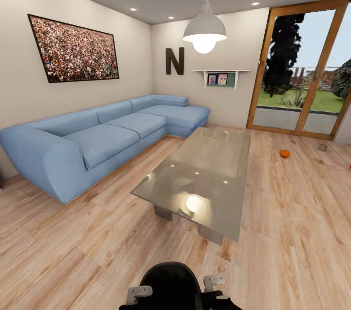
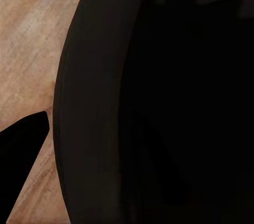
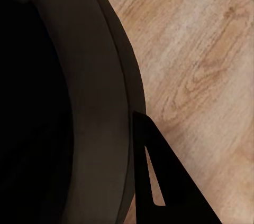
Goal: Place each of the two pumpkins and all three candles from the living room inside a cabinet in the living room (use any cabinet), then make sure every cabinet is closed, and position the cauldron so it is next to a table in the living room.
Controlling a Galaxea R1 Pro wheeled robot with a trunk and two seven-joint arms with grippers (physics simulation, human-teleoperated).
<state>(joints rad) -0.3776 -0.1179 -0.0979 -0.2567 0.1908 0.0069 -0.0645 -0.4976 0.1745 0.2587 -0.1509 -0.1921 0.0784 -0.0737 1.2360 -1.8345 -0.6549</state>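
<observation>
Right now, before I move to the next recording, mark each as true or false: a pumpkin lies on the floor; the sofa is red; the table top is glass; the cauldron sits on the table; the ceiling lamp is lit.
1. A pumpkin lies on the floor. True.
2. The sofa is red. False: it is blue.
3. The table top is glass. True.
4. The cauldron sits on the table. False: it is low in front of the robot, with both grippers at its rim.
5. The ceiling lamp is lit. True.
</observation>
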